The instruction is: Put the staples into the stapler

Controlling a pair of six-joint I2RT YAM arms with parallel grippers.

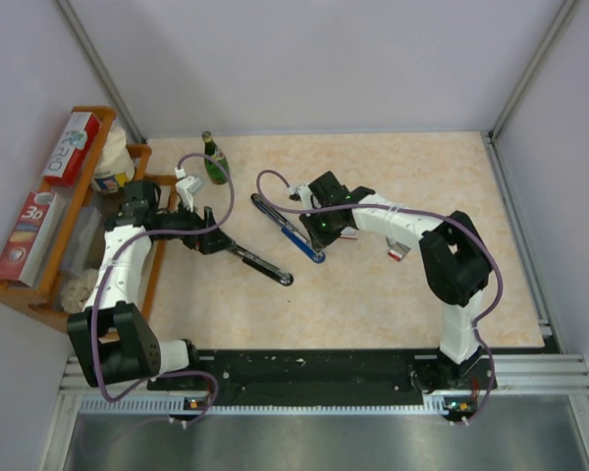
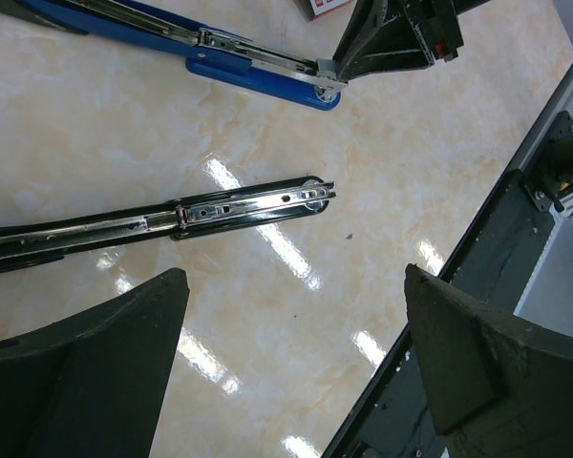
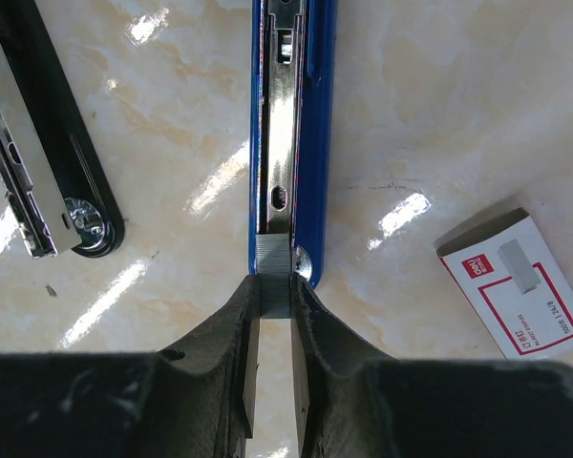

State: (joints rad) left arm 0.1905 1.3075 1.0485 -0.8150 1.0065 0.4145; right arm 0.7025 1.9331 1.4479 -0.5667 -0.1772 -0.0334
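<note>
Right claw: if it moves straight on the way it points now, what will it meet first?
The right claw, shut on a strip of staples, points along the open blue stapler; it would probably meet its metal channel first, though depth is unclear.

Lab — white-walled robot enclosure [image 1: 324, 59].

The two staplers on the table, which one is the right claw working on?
The blue stapler: the right claw holds a grey staple strip at the end of its open rail. The black stapler lies apart, off to one side.
</note>
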